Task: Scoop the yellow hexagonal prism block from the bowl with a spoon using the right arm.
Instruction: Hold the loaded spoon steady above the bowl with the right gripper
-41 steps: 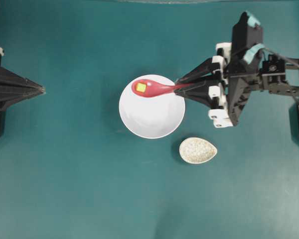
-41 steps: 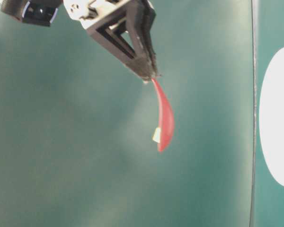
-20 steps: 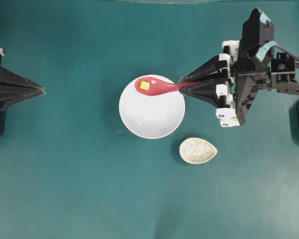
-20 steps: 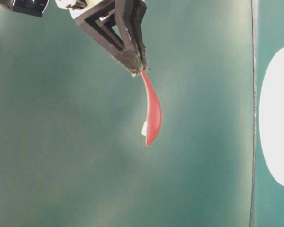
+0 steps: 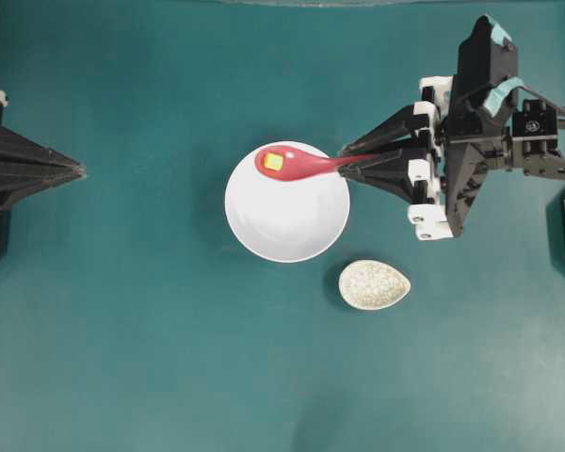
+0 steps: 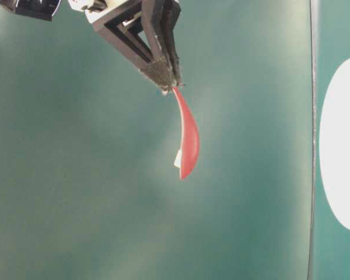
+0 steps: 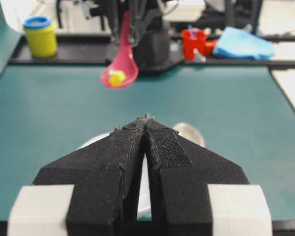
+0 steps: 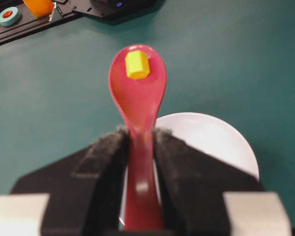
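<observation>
Reaching in from the right edge of the teal table (image 5: pixel 151 358), the right arm (image 5: pixel 480 122) lies roughly level, its wrist pointing left toward the middle and its teal-taped links stacked behind the white brackets. The left arm (image 5: pixel 9 169) sits at the far left edge, pointing right, well apart from everything else.

Between them rests the white bowl (image 5: pixel 287 221), the widest object on the surface. Just to its near right lies the speckled beige spoon rest (image 5: pixel 374 284), not touching it.

The right gripper (image 5: pixel 341 162) is clamped on the handle of the red-pink spoon (image 5: pixel 297 165); in the right wrist view both padded fingers (image 8: pixel 104 162) press against the handle's sides. The spoon is held raised above the bowl's far rim, scoop extending left.

The left gripper (image 7: pixel 146 120) has its 2 fingers pressed together on nothing.

The yellow hexagonal prism block (image 5: pixel 274 162) sits in the spoon's scoop, toward its tip, clear of the bowl.
</observation>
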`<state>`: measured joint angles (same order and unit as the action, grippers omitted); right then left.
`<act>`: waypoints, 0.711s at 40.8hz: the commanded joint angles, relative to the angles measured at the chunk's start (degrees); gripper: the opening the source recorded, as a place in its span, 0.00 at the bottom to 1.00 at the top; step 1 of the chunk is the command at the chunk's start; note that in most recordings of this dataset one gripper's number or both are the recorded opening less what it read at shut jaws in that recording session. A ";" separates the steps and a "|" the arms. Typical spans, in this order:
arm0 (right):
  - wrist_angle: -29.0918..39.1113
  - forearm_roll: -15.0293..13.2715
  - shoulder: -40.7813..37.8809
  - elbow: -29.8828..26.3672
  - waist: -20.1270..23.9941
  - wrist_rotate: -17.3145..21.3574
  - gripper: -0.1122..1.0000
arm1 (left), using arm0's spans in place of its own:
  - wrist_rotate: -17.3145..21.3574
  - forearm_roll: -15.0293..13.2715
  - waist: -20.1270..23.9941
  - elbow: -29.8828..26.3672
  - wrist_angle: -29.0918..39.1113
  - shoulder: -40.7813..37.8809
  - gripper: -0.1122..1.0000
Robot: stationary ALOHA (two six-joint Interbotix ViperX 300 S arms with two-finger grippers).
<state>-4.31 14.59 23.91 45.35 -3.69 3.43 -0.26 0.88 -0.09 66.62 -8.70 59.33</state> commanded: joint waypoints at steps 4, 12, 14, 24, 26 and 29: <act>-0.79 -0.09 1.14 -0.88 0.18 0.00 0.33 | 0.00 0.09 0.09 -1.67 -0.26 -0.35 0.10; -1.32 -0.09 1.14 -0.88 -0.44 -0.09 0.33 | -0.09 0.09 0.09 -1.67 -0.26 -0.35 0.10; -1.32 -0.09 1.14 -0.88 -0.44 0.00 0.33 | -0.09 0.09 0.09 -1.67 -0.18 -0.35 0.10; -1.32 -0.09 1.14 -0.88 -0.44 0.00 0.33 | -0.09 0.09 0.09 -1.67 -0.26 -0.35 0.10; -1.32 -0.09 1.14 -0.88 -0.44 0.00 0.33 | -0.09 0.09 0.09 -1.67 -0.26 -0.35 0.10; -1.32 -0.09 1.14 -0.88 -0.44 0.00 0.33 | -0.09 0.09 0.09 -1.58 -0.26 -0.35 0.10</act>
<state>-4.92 14.59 23.91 45.44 -4.04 3.43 -0.26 0.88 -0.09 66.62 -8.61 59.41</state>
